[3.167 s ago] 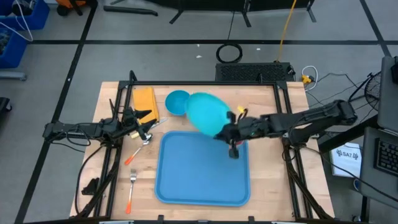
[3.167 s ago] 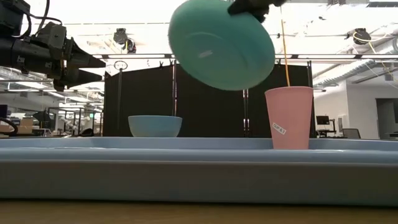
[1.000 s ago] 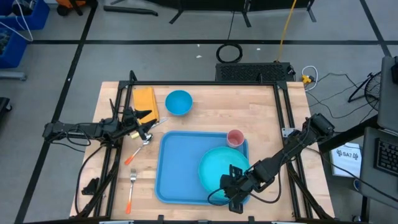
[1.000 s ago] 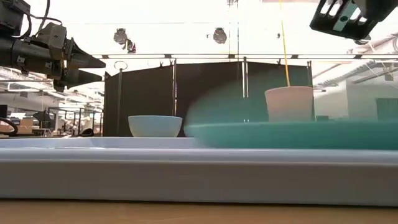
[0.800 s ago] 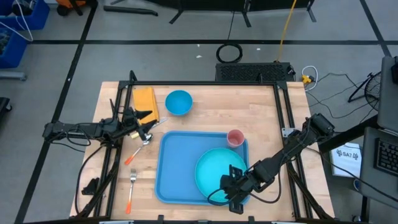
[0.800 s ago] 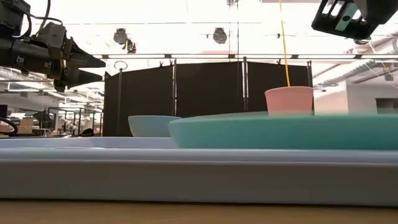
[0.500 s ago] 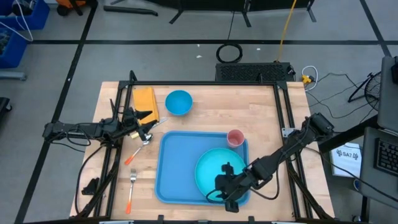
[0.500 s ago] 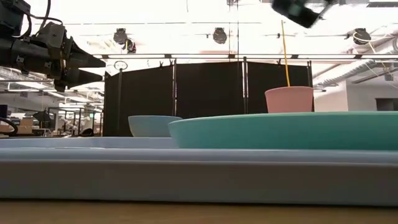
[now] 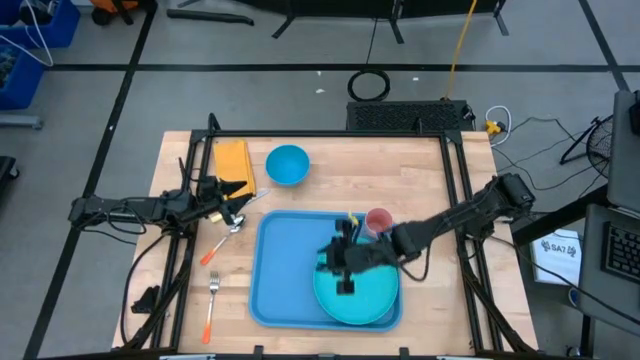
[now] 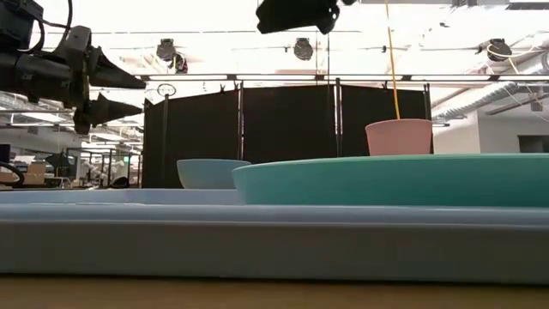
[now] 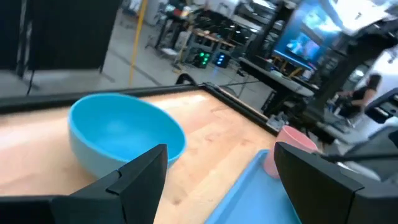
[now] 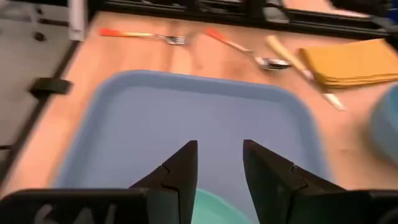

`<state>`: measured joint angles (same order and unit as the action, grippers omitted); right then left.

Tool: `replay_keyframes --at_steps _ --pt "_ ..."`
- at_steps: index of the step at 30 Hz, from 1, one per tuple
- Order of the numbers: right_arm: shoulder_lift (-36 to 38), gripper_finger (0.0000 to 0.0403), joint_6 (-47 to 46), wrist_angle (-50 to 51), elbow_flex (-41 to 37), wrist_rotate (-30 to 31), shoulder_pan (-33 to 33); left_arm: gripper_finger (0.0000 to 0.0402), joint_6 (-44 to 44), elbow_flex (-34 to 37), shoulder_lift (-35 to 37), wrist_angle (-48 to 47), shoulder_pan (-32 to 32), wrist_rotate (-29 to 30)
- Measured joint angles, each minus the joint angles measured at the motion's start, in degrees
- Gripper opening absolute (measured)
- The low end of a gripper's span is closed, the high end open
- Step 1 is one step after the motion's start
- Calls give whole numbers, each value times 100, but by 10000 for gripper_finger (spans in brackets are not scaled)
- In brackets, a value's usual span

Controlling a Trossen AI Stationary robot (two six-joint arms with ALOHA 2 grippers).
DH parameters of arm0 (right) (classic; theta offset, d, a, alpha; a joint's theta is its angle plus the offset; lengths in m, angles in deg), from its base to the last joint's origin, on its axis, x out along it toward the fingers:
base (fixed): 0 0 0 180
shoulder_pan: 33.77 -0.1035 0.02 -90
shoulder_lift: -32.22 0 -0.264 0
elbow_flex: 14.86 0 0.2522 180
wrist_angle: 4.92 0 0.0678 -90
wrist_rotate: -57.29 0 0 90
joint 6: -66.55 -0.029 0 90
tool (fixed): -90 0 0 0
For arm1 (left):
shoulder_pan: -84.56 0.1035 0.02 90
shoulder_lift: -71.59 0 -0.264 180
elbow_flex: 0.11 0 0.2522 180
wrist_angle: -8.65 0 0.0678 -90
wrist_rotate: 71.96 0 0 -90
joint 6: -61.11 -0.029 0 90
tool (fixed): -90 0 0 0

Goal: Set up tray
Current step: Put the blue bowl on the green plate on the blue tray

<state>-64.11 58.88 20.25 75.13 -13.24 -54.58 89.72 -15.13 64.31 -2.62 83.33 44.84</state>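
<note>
The blue tray (image 9: 285, 262) lies in the middle of the table. A teal plate (image 9: 366, 296) rests flat in its near right part. A pink cup (image 9: 378, 219) stands upright at the tray's far right corner. My right gripper (image 9: 341, 264) hovers open above the tray, over the plate's far left edge, with nothing between its fingers (image 12: 219, 168). My left gripper (image 9: 232, 200) hangs open off the tray's far left, above the cutlery, also holding nothing (image 11: 221, 180). In the low view the plate (image 10: 386, 180) lies on the tray (image 10: 257, 232), and both grippers are high above it.
A blue bowl (image 9: 287, 164) and a folded yellow napkin (image 9: 232, 160) sit at the far left of the table. A spoon (image 9: 226, 233) and a fork (image 9: 213, 291) with orange handles lie left of the tray. Black frame rails run along the table's sides.
The teal plate has settled flat in the tray, a little further toward the tray's left. My right gripper has left the plate's near right rim. It has risen and gone toward the far left, over the tray.
</note>
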Motion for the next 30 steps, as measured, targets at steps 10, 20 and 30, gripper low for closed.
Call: replay_keyframes --at_steps 10,20,30 --pt "1265 118 1234 -569 -756 -22 1238 301 1442 -548 -1006 -840 994 -591" --pt "2523 117 1482 -1311 -2222 -21 2153 301 1666 -2147 -3012 -2252 2761 -1998" --pt "3232 116 2081 -2665 -3390 -16 2198 301 1373 -2551 -5102 -966 4097 -3710"
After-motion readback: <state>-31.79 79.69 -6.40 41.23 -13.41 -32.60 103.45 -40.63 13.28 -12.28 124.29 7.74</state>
